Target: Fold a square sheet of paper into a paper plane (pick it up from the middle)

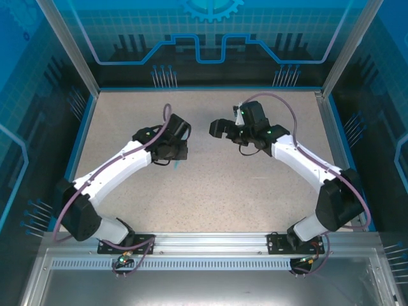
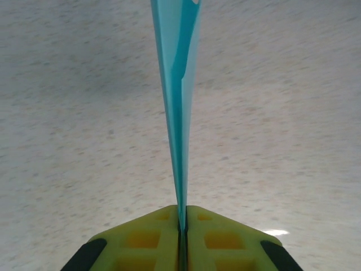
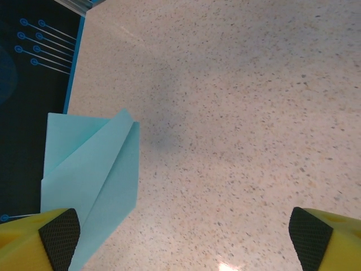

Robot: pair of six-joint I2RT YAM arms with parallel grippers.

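Between the pressed-together fingers of the left claw (image 2: 181,228), the folded paper (image 2: 179,101) juts out edge-on, pinched at its near end. Right claw (image 3: 185,237) hangs spread wide, the paper well clear of its fingertips. With one thin grip, the flaps could spring open or slip.

Speckled beige tabletop (image 1: 217,191), blue circuit-patterned walls (image 1: 268,32)

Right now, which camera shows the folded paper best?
The right wrist view: the folded paper faces the lens, so its flaps and creases are plain. The left wrist view has it edge-on, pinched in the shut left tool. The top view gives a cyan sliver under that tool.
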